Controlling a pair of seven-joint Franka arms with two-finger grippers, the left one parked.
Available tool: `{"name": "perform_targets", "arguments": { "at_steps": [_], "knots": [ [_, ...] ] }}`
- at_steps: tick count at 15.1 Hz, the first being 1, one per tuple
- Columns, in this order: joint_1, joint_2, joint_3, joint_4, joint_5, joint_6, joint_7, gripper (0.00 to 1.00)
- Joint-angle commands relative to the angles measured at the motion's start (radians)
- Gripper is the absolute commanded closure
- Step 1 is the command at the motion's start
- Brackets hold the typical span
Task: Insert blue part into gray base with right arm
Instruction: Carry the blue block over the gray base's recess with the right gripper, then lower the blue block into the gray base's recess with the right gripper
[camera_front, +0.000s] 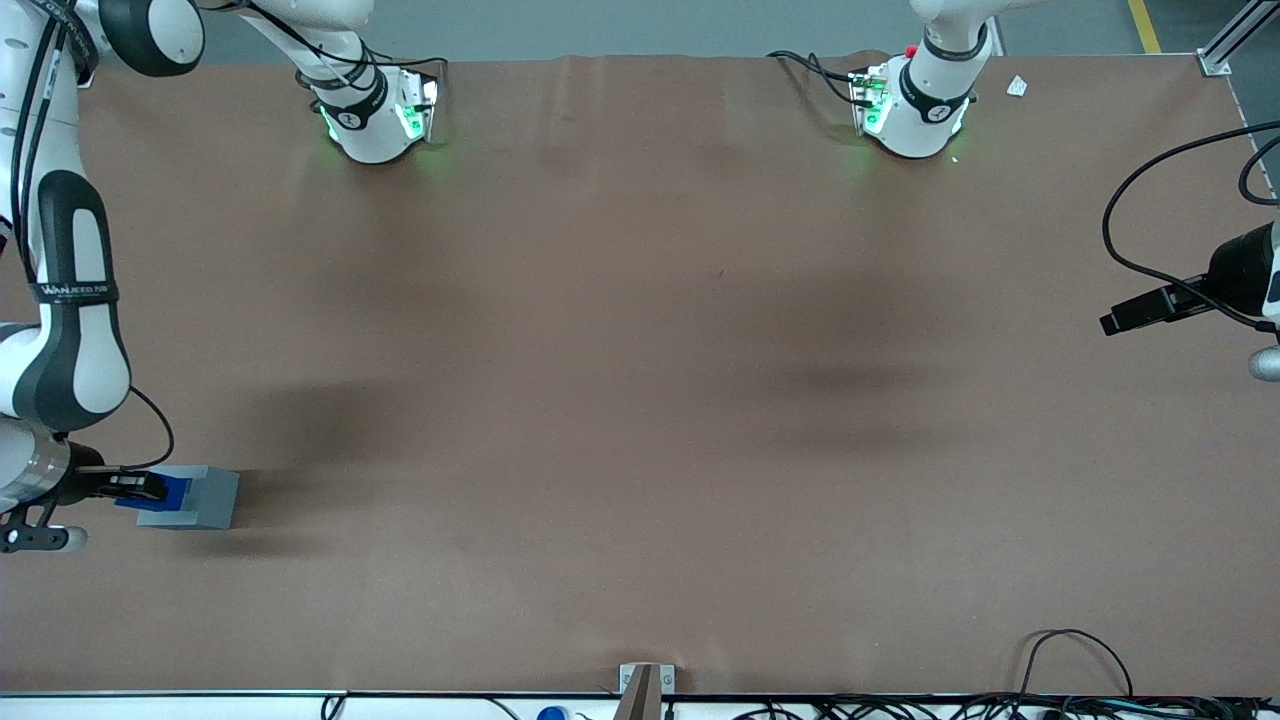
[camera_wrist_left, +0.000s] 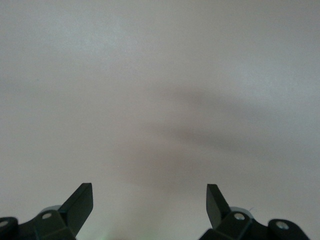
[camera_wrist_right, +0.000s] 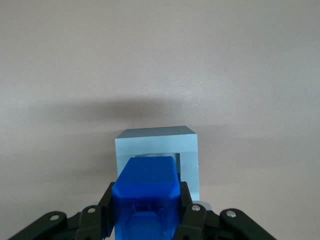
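At the working arm's end of the surface, the gripper has its fingers clamped on the blue part, held over the base. Pickup and carry look done; part seems poised at the hole, not yet seated. Right arm reaches low, wrist pointing straight down.

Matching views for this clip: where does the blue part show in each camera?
Front view: the blue part is at the working arm's end of the table, held in the gripper over the gray base.
Right wrist view: the blue part sits between the fingers, just above the gray base.
Left wrist view: not in it.
Shared landmark: the gray base.
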Motion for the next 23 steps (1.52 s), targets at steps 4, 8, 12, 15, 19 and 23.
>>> {"name": "perform_targets", "arguments": {
  "at_steps": [4,8,12,15,19,23],
  "knots": [
    [-0.022,0.028,0.015,0.001,0.025,0.016,-0.018,0.99],
    [-0.034,0.026,0.015,0.001,0.028,0.009,-0.021,0.99],
    [-0.041,0.025,0.015,0.001,0.027,0.006,-0.021,0.99],
    [-0.036,0.022,0.015,0.001,0.025,-0.001,-0.021,0.99],
    [-0.031,0.022,0.015,0.000,0.024,-0.014,-0.022,0.99],
    [-0.011,0.020,0.015,-0.003,0.010,-0.054,-0.027,0.99]
  ]
}}
